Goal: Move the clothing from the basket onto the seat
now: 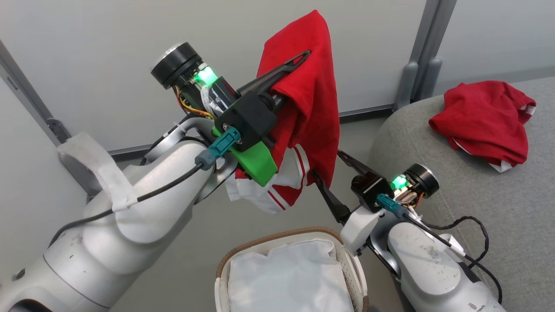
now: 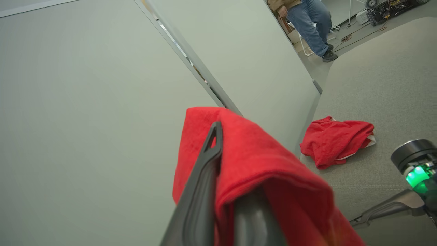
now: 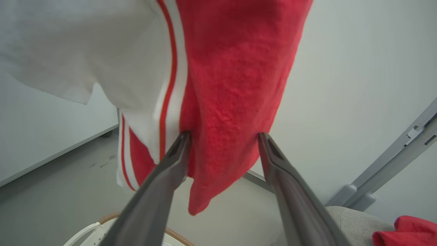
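**Head, left wrist and right wrist views.** The left pincer (image 1: pixel 303 60) is raised above the basket (image 1: pixel 277 237) and clenched on a fold of a red garment (image 1: pixel 310 99). The fold drapes over its two dark fingers: one finger lies outside the cloth, the other is covered by it. The garment hangs down from the grip with its white panel and red-and-white striped trim lowest, clear of the basket and not touching the sofa (image 1: pixel 498 208).

The right pincer (image 3: pixel 224 135) is lower and to the right, released and spread wide. The garment's hanging red edge lies between its two fingertips; whether they press the cloth cannot be told.

The basket is oval with a brown woven rim and stands on the floor (image 1: pixel 182 260) near the sofa's rounded grey corner. Its white liner (image 1: pixel 286 277) lies exposed inside.

A second red garment (image 1: pixel 481 121) lies crumpled on the sofa's seat surface, with white trim showing at its edges, well apart from both pincers.

Pale wall panels (image 1: pixel 108 52) with grey uprights stand behind. In the left wrist view, a person's legs (image 2: pixel 312 24) in blue jeans stand beyond the sofa's far end.
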